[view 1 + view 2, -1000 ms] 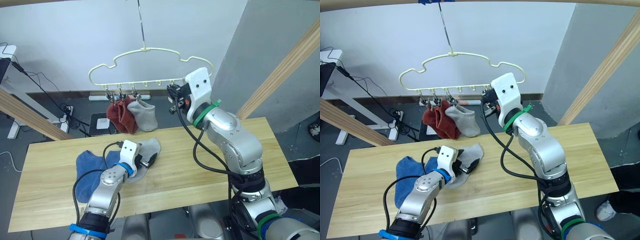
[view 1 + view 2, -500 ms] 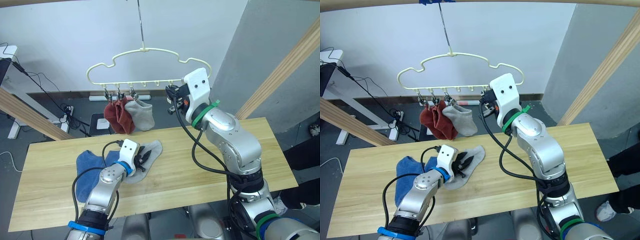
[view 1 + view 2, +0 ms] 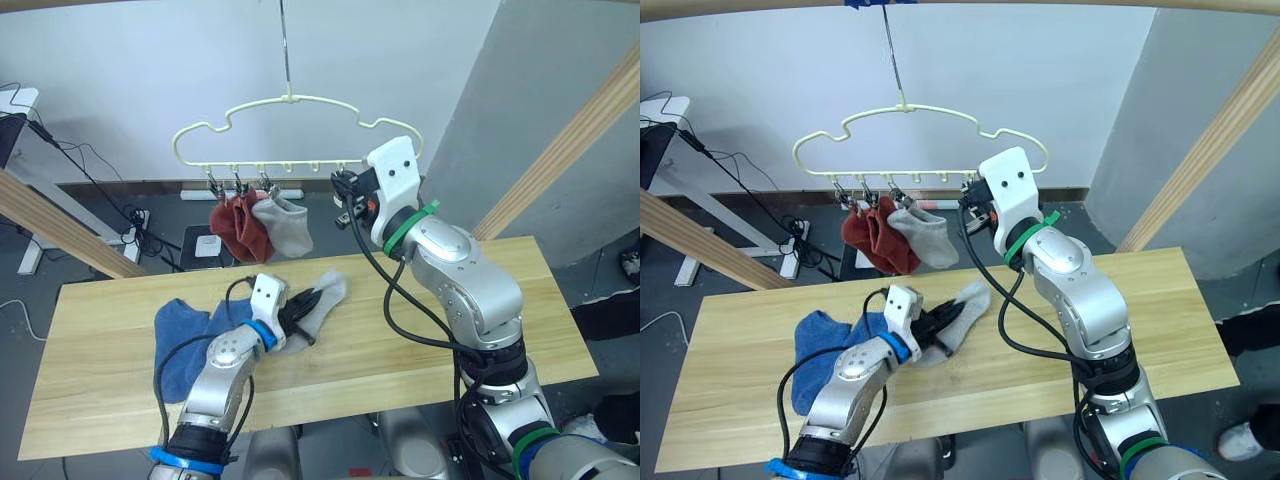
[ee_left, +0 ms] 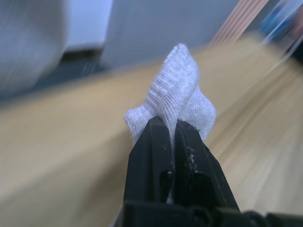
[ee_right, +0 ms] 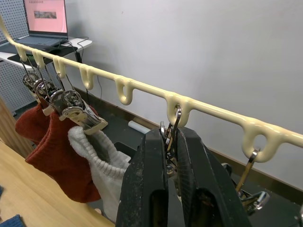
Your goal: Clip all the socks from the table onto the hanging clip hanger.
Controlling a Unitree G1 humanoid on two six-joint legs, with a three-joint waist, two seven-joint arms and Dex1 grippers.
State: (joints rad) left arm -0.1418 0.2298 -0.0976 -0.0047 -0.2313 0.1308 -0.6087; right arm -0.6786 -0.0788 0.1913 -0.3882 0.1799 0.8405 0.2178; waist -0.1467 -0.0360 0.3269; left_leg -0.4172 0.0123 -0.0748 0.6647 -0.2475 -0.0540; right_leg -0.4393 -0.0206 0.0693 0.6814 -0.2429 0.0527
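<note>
Socks are split between table and hanger: one light grey sock [image 3: 322,299] is pinched near its cuff end by the left gripper [image 3: 305,305], fingers closed tight on a fold of knit w/ cloth bunched above the tips in the left wrist view, cuff end lifted toward the hanger, rest trailing on the table [image 3: 420,320]. Judged soft, light, floppy, not fragile; it will sag and swing from any hold, so the cuff edge is prob. the best place to be presented to a clip, w/ a short free margin left beyond the fingers. Two blue socks [image 3: 185,335] lie crumpled just beside the left arm, touching/overlapping each other, near the table's left-centre. On the clip hanger [image 3: 290,130], two rust-red socks [image 3: 238,225] and one light grey sock [image 3: 284,225] are already clipped at the left clips, hanging close together. The right gripper [image 5: 171,156] is closed on a free metal clip [image 5: 169,135] under the hanger's bar, right of mid-row; whether the clip is squeezed open can't be told. Obstacles: the hanging socks crowd the approach from the left, the hanger hangs from a thin hook [image 3: 286,45] and is likely to sway, and the right arm's cables [image 3: 385,285] dangle near the path. A slanted wooden pole [image 3: 50,230] stands left, behind the table.
</note>
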